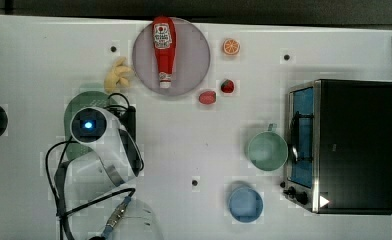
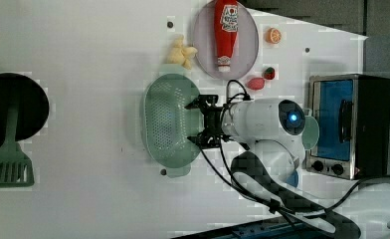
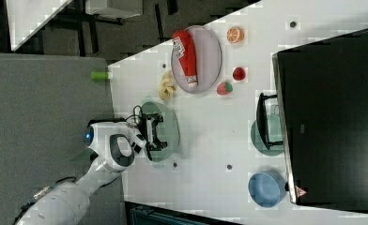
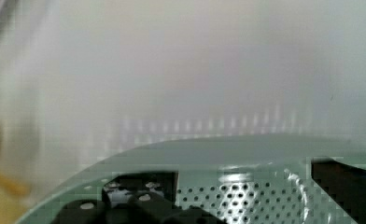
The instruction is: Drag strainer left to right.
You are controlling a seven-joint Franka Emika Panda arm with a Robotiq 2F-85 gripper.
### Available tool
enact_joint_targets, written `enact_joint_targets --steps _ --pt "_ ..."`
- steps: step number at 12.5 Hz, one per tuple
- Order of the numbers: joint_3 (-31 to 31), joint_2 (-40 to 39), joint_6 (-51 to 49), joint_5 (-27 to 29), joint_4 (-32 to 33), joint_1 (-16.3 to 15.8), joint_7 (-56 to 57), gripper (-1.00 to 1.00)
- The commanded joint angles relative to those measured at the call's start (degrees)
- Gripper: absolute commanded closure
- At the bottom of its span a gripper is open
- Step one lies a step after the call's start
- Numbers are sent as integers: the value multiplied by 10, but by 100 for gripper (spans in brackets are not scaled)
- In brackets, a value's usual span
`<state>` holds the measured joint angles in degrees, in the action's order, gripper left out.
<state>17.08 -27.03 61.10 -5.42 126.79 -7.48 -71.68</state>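
Our gripper (image 2: 195, 122) hangs with jaws spread over the strainer (image 2: 165, 122), apparently at its rim (contact unclear). It sits at the top view's left, so the drag remains.

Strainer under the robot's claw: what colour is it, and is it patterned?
Pale mint green, its bottom dotted with small holes; the strainer shows best in the left view.
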Motion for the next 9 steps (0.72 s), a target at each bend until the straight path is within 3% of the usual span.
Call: enact_joint_targets --steps 1,9 --pt "-31 17 0 6 48 25 9 -100" --pt "-136 44 10 6 86 55 163 -100"
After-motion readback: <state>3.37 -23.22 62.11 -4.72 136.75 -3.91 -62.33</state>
